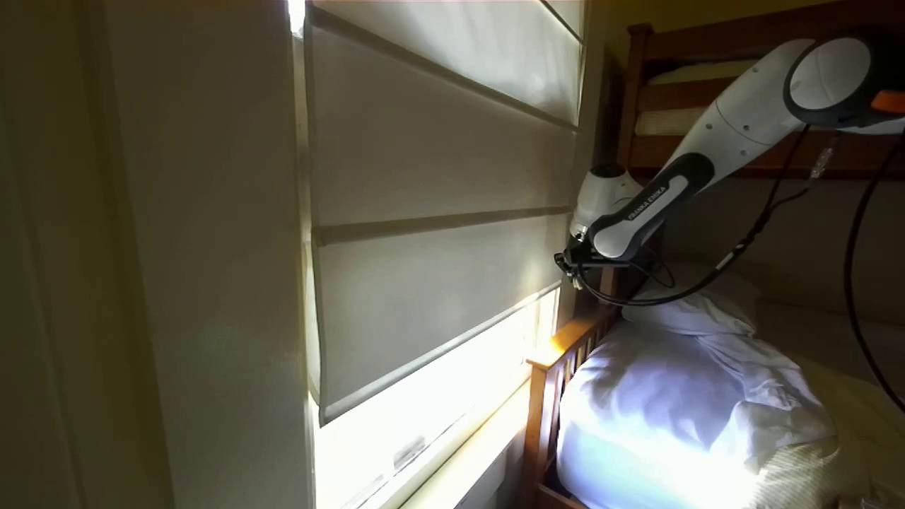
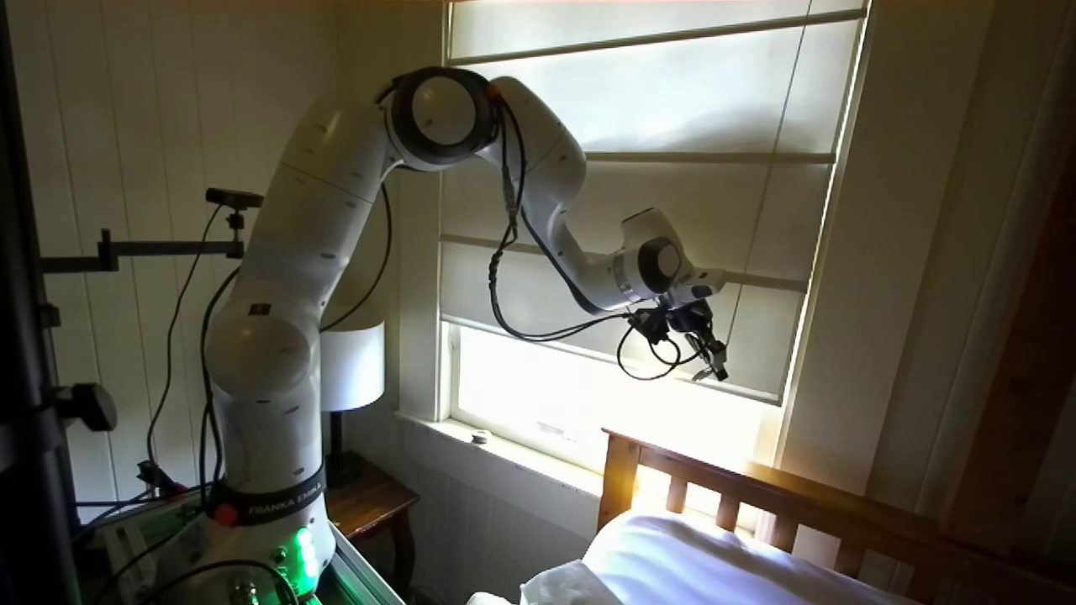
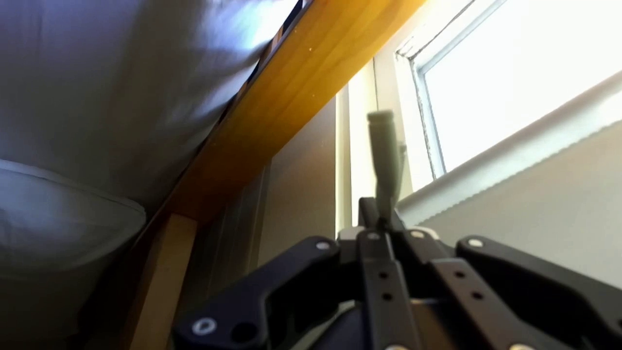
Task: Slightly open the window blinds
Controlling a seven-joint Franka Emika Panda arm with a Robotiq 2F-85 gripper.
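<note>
The black metal end effector [image 3: 384, 221] is closed narrowly on the beige tapered pull [image 3: 382, 150] of a thin dark cord [image 2: 766, 185], the cream-white folded-fabric blinds [image 2: 698, 185] hanging behind toward eleven o'clock in an exterior view, so a short, slow draw toward six should raise them slightly.

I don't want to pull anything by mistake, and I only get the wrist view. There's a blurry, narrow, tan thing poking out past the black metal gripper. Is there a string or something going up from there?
Observer: Looks like it. In an exterior view, a thin dark cord runs down in front of the cream-white fabric window blind to the black metal gripper, which looks shut on it.
Operator: Cool! What's the blind like higher up? I just get the bottom part.
Observer: In both exterior views it goes up in wide horizontal panels, right out of the top of the picture.
</note>
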